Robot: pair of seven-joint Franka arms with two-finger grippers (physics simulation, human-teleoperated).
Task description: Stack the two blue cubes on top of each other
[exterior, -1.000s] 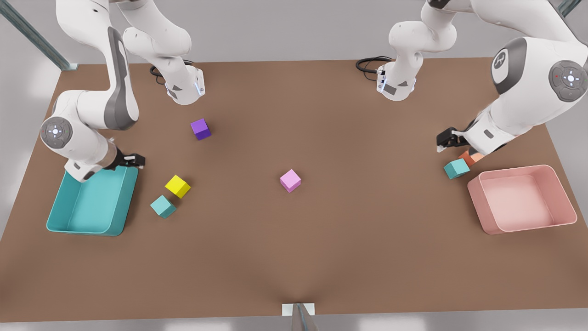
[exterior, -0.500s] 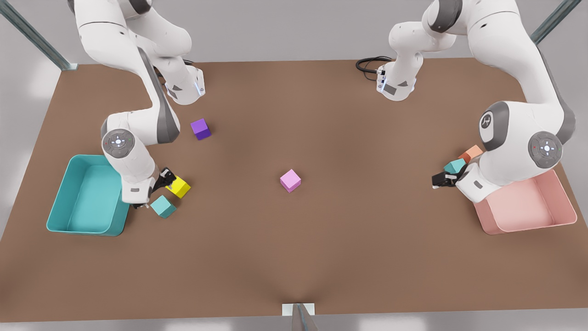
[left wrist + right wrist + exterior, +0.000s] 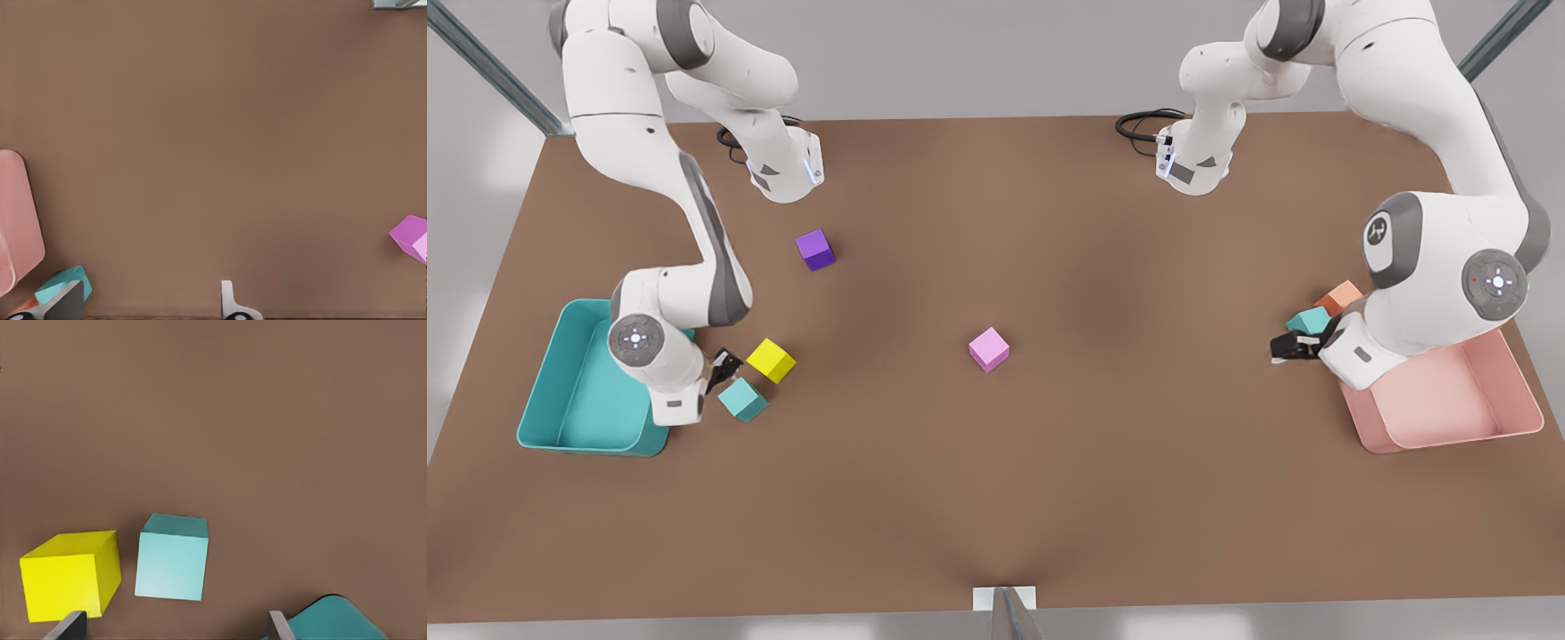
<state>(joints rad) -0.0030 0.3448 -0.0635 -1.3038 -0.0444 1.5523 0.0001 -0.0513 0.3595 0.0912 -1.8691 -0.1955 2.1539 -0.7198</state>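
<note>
One blue cube [image 3: 742, 399] lies on the table at the front view's left, beside a yellow cube [image 3: 771, 360]. My right gripper [image 3: 720, 369] hovers open just next to both. In the right wrist view the blue cube [image 3: 170, 560] sits ahead of the open right gripper [image 3: 173, 630], between the lines of its fingers. The other blue cube [image 3: 1309, 320] lies at the front view's right, touching an orange cube [image 3: 1340, 296]. My left gripper [image 3: 1294, 347] is open beside it; the cube [image 3: 63, 283] shows just outside one finger [image 3: 67, 303].
A teal bin [image 3: 560, 427] stands at the front view's left edge under the right arm. A pink bin [image 3: 1520, 418] stands at the right, partly under the left arm. A pink cube [image 3: 989, 348] lies mid-table and a purple cube [image 3: 815, 249] farther back.
The right arm has shifted toward the teal bin, its gripper pulling back off the yellow cube toward the blue cube. The left arm has barely moved. No cube has moved.
</note>
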